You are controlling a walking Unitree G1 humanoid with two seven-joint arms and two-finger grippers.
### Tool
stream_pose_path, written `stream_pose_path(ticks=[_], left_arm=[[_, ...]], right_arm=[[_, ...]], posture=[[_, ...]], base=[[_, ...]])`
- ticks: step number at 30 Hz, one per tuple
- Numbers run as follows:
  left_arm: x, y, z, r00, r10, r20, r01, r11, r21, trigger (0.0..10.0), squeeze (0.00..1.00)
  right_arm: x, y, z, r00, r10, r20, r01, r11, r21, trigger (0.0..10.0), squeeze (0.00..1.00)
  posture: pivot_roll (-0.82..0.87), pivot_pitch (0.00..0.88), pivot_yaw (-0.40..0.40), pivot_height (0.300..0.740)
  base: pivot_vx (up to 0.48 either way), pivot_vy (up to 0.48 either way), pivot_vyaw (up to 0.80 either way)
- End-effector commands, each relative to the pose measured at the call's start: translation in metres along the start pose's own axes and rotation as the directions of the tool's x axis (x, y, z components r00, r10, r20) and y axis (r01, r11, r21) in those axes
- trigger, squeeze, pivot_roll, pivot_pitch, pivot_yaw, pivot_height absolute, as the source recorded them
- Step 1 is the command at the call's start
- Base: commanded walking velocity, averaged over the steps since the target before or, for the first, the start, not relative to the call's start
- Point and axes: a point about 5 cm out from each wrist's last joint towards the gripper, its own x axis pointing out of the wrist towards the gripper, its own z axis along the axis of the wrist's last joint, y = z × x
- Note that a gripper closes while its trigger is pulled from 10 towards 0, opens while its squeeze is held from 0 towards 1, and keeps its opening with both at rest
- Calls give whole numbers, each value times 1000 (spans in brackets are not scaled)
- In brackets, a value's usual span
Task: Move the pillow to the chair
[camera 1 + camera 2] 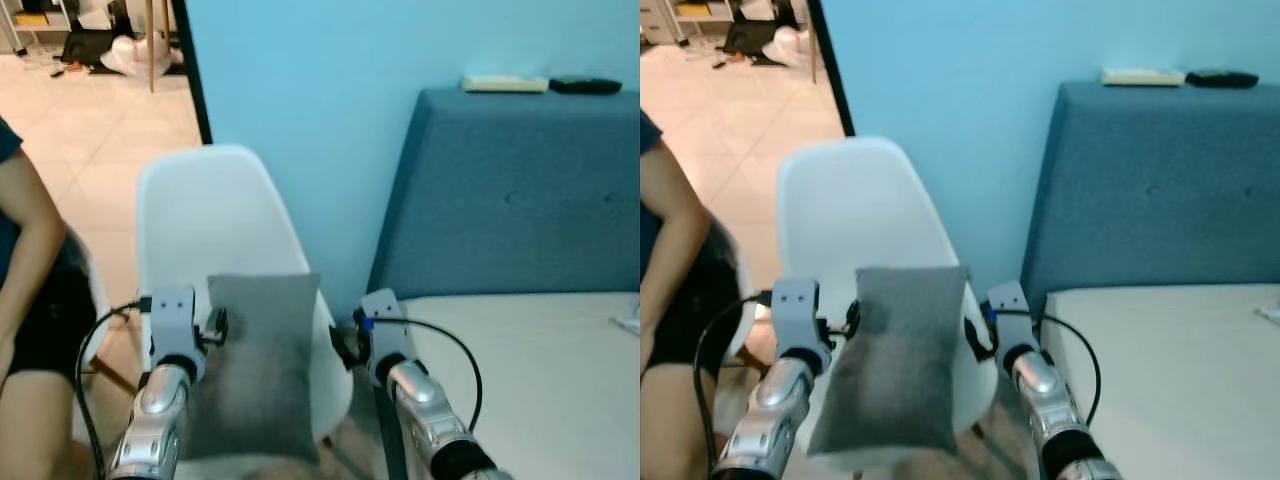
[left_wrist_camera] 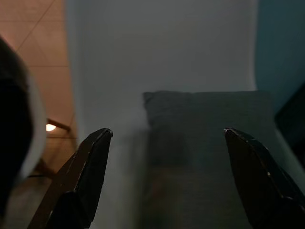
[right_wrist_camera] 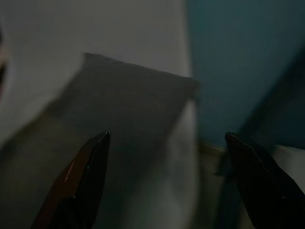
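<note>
**Pillow on chair, both claws spread**

Pillow, grey, lies on the seat of the white chair, its upper edge leaning against the chair back. My left gripper sits at the pillow's left side, fingers spread wide, nothing between them; whether a finger touches the fabric I cannot tell. My right gripper sits at the pillow's right side, fingers likewise spread wide and empty, the pillow's corner ahead of the left finger.

Chair stands against the blue wall. To its right, a bed with a blue headboard and a white mattress. Two flat items lie on top of the headboard, one pale, one dark. A seated person's arm shows at the left edge, just beside the chair. Tiled floor beyond.
</note>
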Motion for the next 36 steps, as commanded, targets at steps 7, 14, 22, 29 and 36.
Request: stream_pose_path(ticks=[7,14,22,29,36], left_arm=[[4,-13,2,996,-86,-33,87,996,28,10000,0],[3,-20,3,991,-132,-38,134,990,42,10000,0],[6,-18,2,997,-73,-37,74,997,7,10000,0],[6,-14,-3,998,-31,-51,32,999,13,10000,0],[3,-5,-9,998,28,-62,-27,1000,8,10000,0]], right_arm=[[-3,-4,-5,1000,-20,-9,20,1000,5,10000,0],[-6,-8,-8,999,-36,-17,37,999,9,10000,0],[-3,-7,-8,999,-34,-23,34,999,0,10000,0],[1,-5,-1,1000,-14,-9,14,1000,-25,10000,0],[0,-6,1,1000,14,6,-14,997,-79,10000,0]], posture=[[88,77,12,740],[90,75,12,740],[88,68,-2,740],[80,56,-20,740],[65,32,-34,740]], base=[[0,-314,0],[0,-206,0],[0,0,0],[0,0,0],[0,0,0]])
